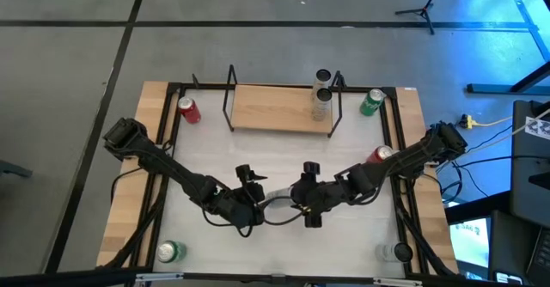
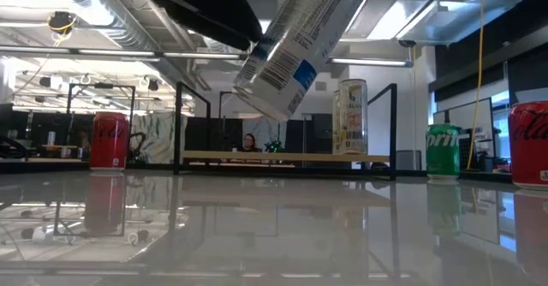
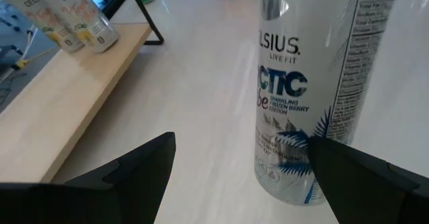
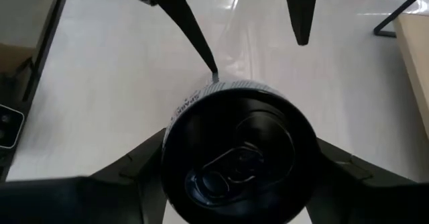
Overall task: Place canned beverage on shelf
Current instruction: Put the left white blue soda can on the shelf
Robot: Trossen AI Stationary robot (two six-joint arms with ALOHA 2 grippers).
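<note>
A tall white-and-blue can [image 2: 295, 46] hangs tilted above the middle of the table, between my two grippers [image 1: 278, 203]. My right gripper [image 4: 238, 153] is shut on it and shows in the high view [image 1: 298, 201]. My left gripper [image 3: 241, 177] is open, with its fingers not around the can's lower end [image 3: 288, 174]. It stands left of the can in the high view [image 1: 258, 203]. The shelf [image 1: 275, 106] stands at the far middle of the table. Two cans [image 1: 322, 94] stand on the right end of its light-wood board. My right gripper pinches the can's side walls just below its top rim [image 4: 175, 133] between its two fingers. The top end with the pull tab [image 4: 231, 160] faces the wrist. The fingers come from the table's right and lie along the can. The can is clear of the table, its lower end [image 2: 265, 98] tipped down. My left gripper: one finger [image 3: 355, 174] stands right against the can's lower end; I cannot tell whether it touches.
On the table stand a red can [image 1: 188, 110] at the far left, a green can [image 1: 371, 102] at the far right, a red can [image 1: 379, 155] under the right arm, a green can [image 1: 169, 251] at the near left and a silver can [image 1: 395, 253] at the near right.
</note>
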